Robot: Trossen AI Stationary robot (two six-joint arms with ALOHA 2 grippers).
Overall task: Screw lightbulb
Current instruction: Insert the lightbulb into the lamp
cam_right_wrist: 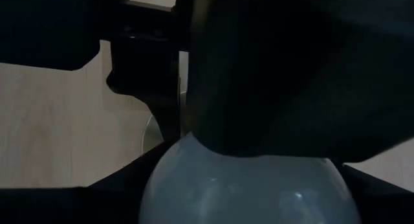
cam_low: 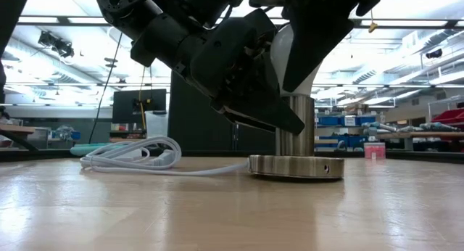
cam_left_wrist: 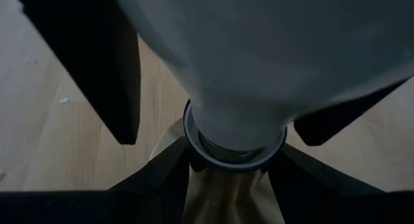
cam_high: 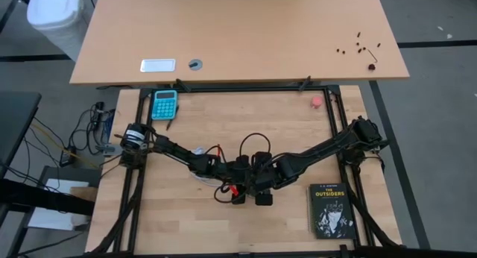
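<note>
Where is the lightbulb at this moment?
In the low view the lightbulb stands upright in the silvery socket right of the coiled white cord, near the table's middle, with the left gripper and right gripper around it.

1. The left arm (cam_high: 175, 150) is reaching from the table's left edge toward the middle, its left gripper (cam_high: 240, 171) angling down at a slant.
2. The right arm (cam_high: 320, 150) is stretching in from the right edge, its right gripper (cam_high: 261, 176) meeting the left one at the centre, fingers (cam_low: 308, 55) pointing downward.

Wooden table (cam_high: 298, 135): book (cam_high: 330, 210), calculator (cam_high: 165, 104), socket base (cam_low: 296, 166), cord (cam_low: 130, 155).
</note>
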